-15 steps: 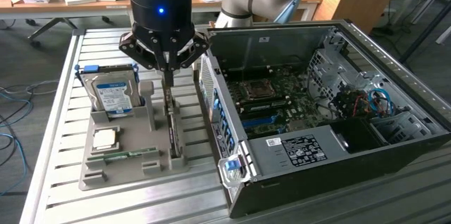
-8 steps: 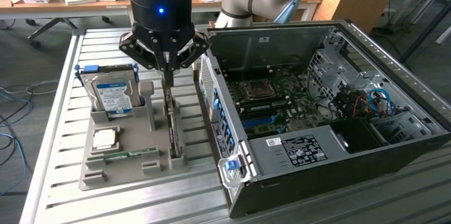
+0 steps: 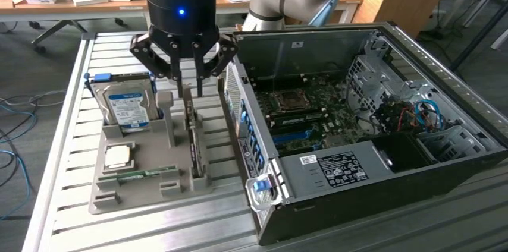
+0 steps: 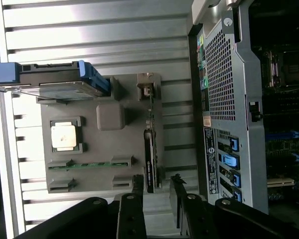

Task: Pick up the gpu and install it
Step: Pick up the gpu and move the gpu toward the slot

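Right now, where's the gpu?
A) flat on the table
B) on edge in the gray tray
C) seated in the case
B: the gpu stands on edge in a slot of the tray, outside the case, with the gripper just above its end.

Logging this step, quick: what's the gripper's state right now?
Gripper: open, holding nothing, fingers apart just above the gpu.
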You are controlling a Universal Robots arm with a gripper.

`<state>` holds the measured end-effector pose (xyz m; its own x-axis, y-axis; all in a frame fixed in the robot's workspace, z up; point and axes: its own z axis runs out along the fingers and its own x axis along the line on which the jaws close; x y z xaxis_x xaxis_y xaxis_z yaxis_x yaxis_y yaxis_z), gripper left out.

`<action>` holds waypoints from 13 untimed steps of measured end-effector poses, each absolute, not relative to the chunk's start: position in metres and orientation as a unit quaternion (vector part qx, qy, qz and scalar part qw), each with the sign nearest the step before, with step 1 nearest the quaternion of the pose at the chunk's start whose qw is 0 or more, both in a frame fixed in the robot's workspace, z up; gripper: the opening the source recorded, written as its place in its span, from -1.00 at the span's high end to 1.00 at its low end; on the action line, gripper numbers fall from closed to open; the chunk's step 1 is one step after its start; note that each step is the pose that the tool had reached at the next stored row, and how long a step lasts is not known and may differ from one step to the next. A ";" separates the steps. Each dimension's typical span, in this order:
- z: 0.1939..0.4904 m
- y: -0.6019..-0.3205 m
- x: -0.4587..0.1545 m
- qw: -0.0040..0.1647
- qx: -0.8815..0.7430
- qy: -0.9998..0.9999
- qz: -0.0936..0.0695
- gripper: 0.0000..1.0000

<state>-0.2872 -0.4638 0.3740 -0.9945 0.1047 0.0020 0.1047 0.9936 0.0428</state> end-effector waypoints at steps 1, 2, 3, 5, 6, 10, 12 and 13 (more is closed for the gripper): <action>0.374 -0.464 -0.287 0.000 0.052 0.998 0.021 0.30; 0.374 -0.464 -0.287 0.000 0.052 0.998 0.021 0.30; 0.374 -0.464 -0.287 0.000 0.052 0.998 0.021 0.17; 0.374 -0.464 -0.287 0.000 0.052 0.998 0.021 0.17; 0.374 -0.464 -0.287 0.000 0.052 0.998 0.021 0.17; 0.369 -0.464 -0.287 0.000 0.052 0.998 0.021 0.17; 0.365 -0.464 -0.287 0.000 0.052 0.998 0.021 0.17; 0.364 -0.464 -0.287 0.000 0.052 0.998 0.021 0.17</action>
<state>-0.2872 -0.4639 0.3636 -0.9945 0.1047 0.0021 0.1047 0.9936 0.0428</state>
